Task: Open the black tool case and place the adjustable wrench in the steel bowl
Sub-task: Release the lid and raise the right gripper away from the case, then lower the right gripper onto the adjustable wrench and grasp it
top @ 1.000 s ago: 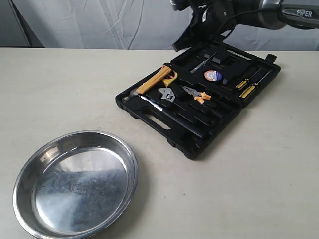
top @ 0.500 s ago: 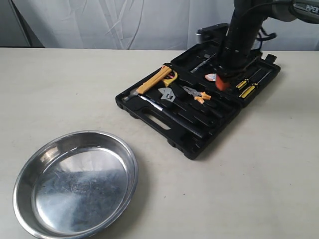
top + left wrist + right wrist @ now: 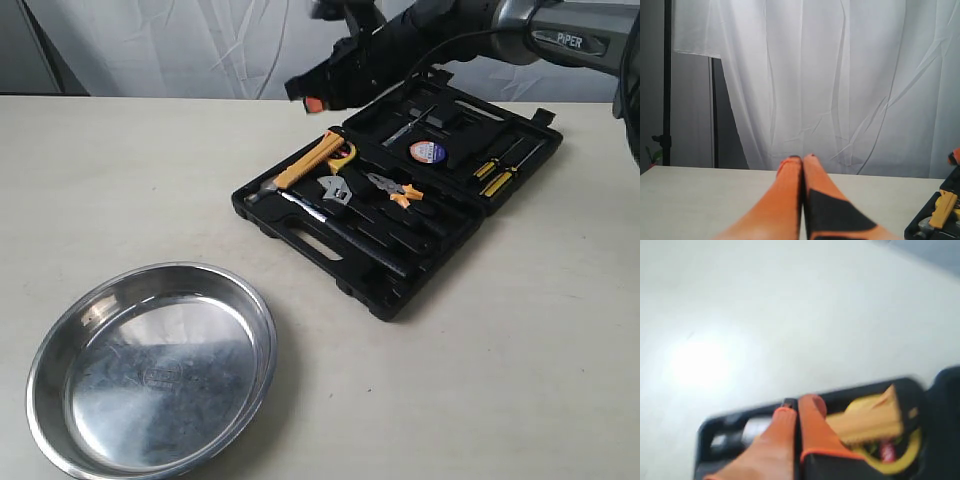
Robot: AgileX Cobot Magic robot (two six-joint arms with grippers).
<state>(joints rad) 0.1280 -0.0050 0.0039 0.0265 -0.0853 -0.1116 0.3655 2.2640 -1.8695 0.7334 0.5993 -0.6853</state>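
Note:
The black tool case [image 3: 400, 282] lies open right of centre, its lid flat behind the tray. The adjustable wrench [image 3: 335, 190], silver head and dark handle, rests in the tray between the hammer [image 3: 310, 165] and the pliers [image 3: 396, 189]. The steel bowl [image 3: 150, 370] sits empty at the near left. My right gripper [image 3: 312, 101] hangs blurred in the air over the case's far left edge, shut with nothing in it; its wrist view shows its tips [image 3: 797, 407] above the case rim [image 3: 710, 429] and a yellow tool [image 3: 870, 422]. My left gripper [image 3: 801, 160] is shut and empty, away from the case.
The lid holds a round tape roll [image 3: 427, 151] and yellow-handled screwdrivers [image 3: 497, 172]. A white curtain [image 3: 200, 45] backs the table. A corner of the case [image 3: 932, 227] shows in the left wrist view.
The right arm was low over the lid by the tape roll half a second ago; it has risen and swung left to the case's far left edge. Case, wrench and bowl have not moved.

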